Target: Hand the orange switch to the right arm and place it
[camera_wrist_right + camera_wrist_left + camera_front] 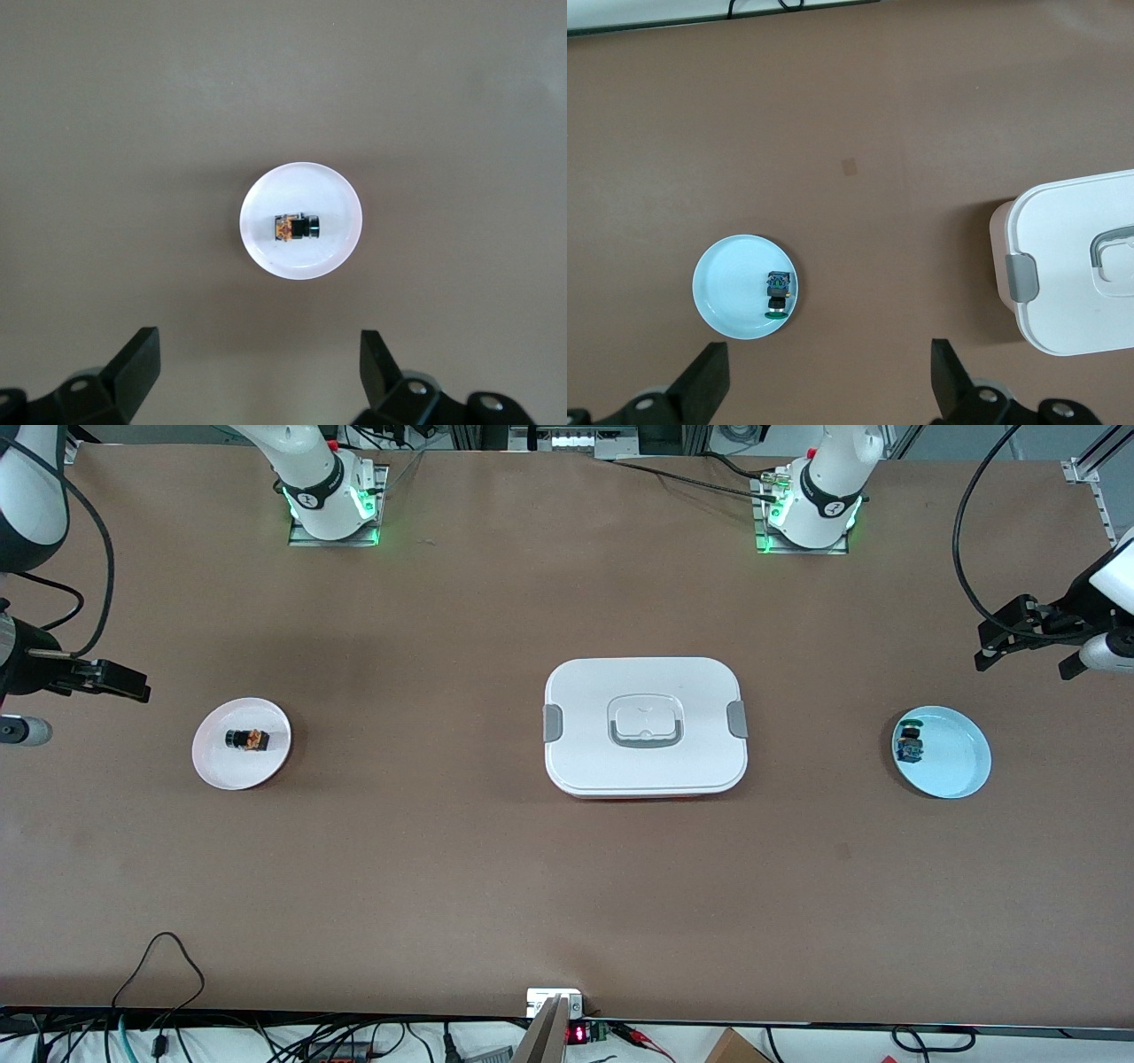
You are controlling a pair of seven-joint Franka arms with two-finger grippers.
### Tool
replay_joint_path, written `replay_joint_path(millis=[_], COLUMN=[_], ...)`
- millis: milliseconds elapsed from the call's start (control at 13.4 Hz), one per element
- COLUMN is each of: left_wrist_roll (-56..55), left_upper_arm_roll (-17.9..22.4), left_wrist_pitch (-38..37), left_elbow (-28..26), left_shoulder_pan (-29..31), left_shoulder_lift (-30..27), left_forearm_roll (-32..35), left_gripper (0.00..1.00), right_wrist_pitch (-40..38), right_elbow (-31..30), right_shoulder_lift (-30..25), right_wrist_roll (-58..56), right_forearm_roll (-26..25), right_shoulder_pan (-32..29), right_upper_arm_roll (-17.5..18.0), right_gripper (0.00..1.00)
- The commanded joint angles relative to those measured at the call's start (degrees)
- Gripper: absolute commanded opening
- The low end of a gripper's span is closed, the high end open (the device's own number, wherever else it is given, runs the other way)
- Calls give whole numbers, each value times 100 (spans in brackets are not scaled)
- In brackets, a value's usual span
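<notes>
The orange switch (247,740), black head on an orange body, lies on its side in a pale pink plate (270,766) toward the right arm's end of the table. The right wrist view looks down on this orange switch (295,227). My right gripper (124,682) hangs open and empty over bare table beside that plate, and its fingers spread wide in the right wrist view (259,343). My left gripper (1001,638) hangs open and empty over the table at the left arm's end, its fingers also wide apart in the left wrist view (828,354).
A blue-bodied, green-headed switch (910,742) lies in a light blue plate (961,766) below the left gripper; the left wrist view shows that plate (726,283) too. A white lidded box (645,691) with grey clasps stands mid-table. Cables run along the table's front edge.
</notes>
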Motion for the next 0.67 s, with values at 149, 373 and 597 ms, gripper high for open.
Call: replay_joint_path(millis=[149, 373, 597], left_wrist_roll=[-42, -42, -42], left_upper_arm_roll=[-1, -1, -1], left_wrist_pitch=[-67, -76, -67], left_elbow=[162, 162, 162], left_shoulder_pan=[-3, -3, -3], left_shoulder_lift=[75, 75, 75], left_forearm_roll=[64, 64, 64], left_gripper=[100, 100, 100], right_wrist_pitch=[342, 473, 1745], right_elbow=[-715, -963, -2244], right_shoulder_lift=[-480, -595, -1358], right_wrist_roll=[-51, -343, -378], right_forearm_roll=[20, 29, 38], right_shoulder_pan=[-489, -595, -586], right_upper_arm_roll=[520, 467, 476], right_gripper=[100, 100, 100])
